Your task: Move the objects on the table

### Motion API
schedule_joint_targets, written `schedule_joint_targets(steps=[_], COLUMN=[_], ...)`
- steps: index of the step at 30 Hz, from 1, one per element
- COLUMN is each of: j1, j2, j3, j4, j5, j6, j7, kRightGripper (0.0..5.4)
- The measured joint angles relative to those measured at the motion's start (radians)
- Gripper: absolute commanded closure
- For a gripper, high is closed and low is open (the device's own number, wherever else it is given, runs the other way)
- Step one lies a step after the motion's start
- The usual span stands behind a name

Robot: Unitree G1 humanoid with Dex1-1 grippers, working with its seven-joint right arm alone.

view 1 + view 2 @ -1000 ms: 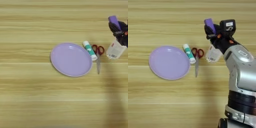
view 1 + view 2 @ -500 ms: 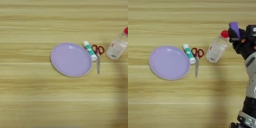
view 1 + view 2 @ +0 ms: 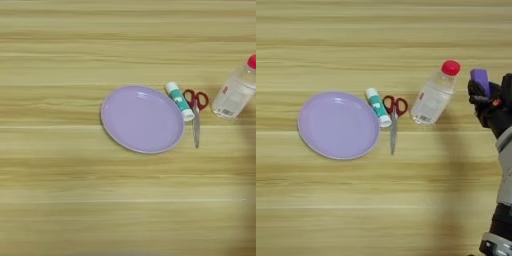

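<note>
A white tube with a teal label (image 3: 179,101) lies on the table (image 3: 70,200), just right of a lilac plate. At the far right, in the right eye view only, my right gripper (image 3: 482,91) hovers to the right of the clear bottle. Its black fingers are shut on a small purple block (image 3: 480,79), which sticks up above them. The silver forearm runs down the right edge below it.
An empty lilac plate (image 3: 338,125) sits left of centre. Red-handled scissors (image 3: 394,116) lie next to the tube, blades pointing toward me. A clear red-capped bottle (image 3: 433,95) stands upright right of the scissors.
My gripper has moved right with the purple block, from above the bottle to well clear of it and out of the left eye view. The things on the table have not moved.
</note>
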Motion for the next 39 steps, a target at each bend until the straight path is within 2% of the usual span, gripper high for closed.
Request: schedule_joint_targets(steps=[19,25,34,39], j1=[-0.002,-0.035,-0.056,-0.076], j2=[0.012,0.009,-0.001,-0.024], j3=[0.118,0.145,0.166,0.184], j4=[0.323,0.468,0.564,0.616], j5=[-0.044,-0.063,-0.084,-0.114], j6=[-0.142,-0.198,-0.253,-0.282], j7=[-0.005,-0.005,-0.017,-0.044], kRightGripper=[3.98,3.98,3.98,3.98])
